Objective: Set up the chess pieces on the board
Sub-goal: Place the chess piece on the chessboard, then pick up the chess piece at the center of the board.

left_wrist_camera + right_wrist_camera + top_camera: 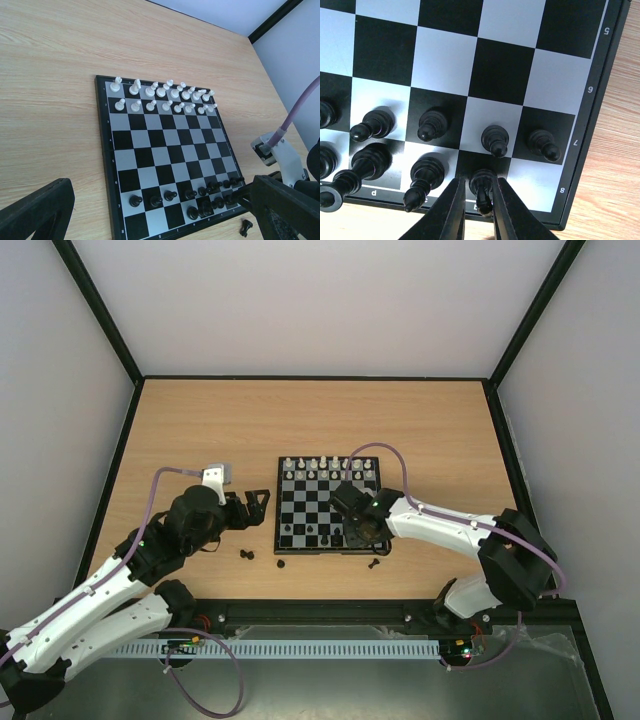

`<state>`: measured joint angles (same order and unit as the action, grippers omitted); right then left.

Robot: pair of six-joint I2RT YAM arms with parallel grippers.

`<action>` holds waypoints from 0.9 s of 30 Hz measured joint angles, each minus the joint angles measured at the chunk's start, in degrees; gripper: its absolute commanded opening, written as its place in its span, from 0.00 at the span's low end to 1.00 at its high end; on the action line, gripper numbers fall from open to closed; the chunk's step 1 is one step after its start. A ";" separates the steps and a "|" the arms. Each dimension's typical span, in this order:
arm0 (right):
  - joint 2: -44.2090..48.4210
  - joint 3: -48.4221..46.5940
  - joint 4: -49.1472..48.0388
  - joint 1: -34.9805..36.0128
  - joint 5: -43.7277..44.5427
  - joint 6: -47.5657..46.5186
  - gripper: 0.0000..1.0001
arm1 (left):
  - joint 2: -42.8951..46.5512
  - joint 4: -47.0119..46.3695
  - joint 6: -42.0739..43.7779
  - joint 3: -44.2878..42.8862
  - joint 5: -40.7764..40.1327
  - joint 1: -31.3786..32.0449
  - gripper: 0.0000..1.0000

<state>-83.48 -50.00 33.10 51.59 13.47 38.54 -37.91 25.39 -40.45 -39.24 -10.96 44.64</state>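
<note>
Your right jaws stand narrow over the near edge of the board [445, 60], with one black piece [482, 189] upright between the fingertips [456, 210]. That piece is on a dark square of the back row, one square in from the corner. The pads sit close on both sides of it. You cannot tell from the wrist view whether they press it or only flank it.

Just ahead of these jaws a row of black pawns [495, 141] stands one to a square. To the left of the jaws, in the same back row, are two taller black pieces [425, 180], side by side.

Your left jaws are spread wide and empty, just beside the board's left edge in the top view. Looking out between their fingers [35, 210], you see the board lying flat on the surface [60, 75]. The white pieces [165, 97] fill two rows at the end far from these jaws. The black ones cluster at the end close to the right-hand finger.

One loose black piece [245, 228] lies on the surface just off the board, right beside that finger. In the top view three more loose black pieces [247, 554] lie on the surface, just off the board's near left corner and close to the left jaws.
</note>
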 measured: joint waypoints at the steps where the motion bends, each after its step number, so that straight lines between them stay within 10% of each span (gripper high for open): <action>1: 0.02 0.00 0.00 0.00 0.00 0.00 0.18 | 0.00 0.02 0.00 0.00 0.00 0.00 0.99; 12: 7.67 -0.33 3.52 0.00 1.79 0.92 0.60 | -0.02 0.28 0.50 0.00 0.02 0.00 0.99; 27: 13.51 -0.39 2.56 2.56 -5.84 -0.22 0.67 | -3.87 1.46 -0.33 0.00 -0.57 -0.07 0.99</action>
<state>-69.97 -50.39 35.66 54.15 7.64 38.33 -41.78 26.85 -40.77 -39.24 -11.53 44.58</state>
